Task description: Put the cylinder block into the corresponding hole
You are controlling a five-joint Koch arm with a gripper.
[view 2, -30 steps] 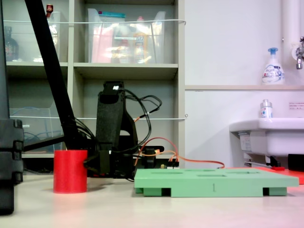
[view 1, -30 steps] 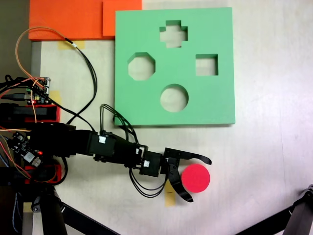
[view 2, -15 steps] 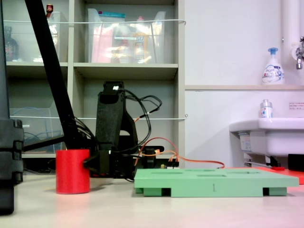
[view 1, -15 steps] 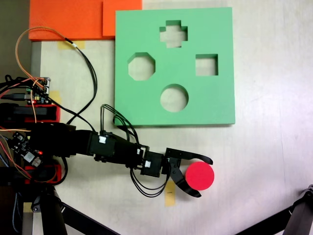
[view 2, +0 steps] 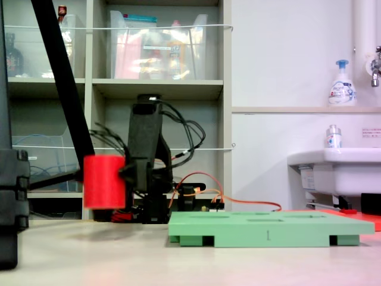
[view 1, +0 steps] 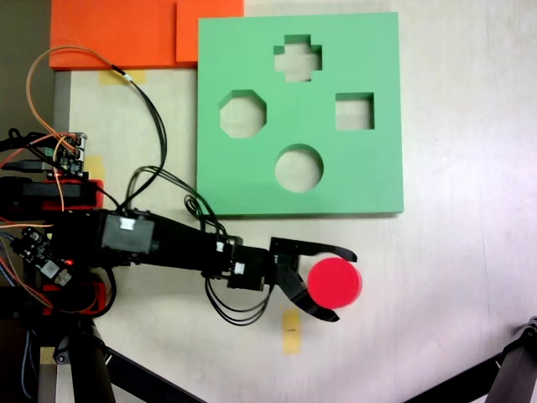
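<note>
Fixed view, hand (view 1: 342, 284) clamped on cylinder block (view 1: 335, 282) above pale table (view 1: 453, 277), shelves (view 2: 155, 89) and sink (view 2: 333, 164) behind

**No readable text for you here**

You find no lettering, number or brand that can be read in either fixed view. The pump bottle (view 2: 342, 83) on the ledge carries a pale label, but its print is too small for you to make out. The small bottle (view 2: 333, 136) beside the sink has a label just as unclear. A white notice (view 2: 371, 132) at the right edge of the wall bears marks you cannot read. The green foam board (view 1: 252, 180) has cutouts but no writing.
</note>
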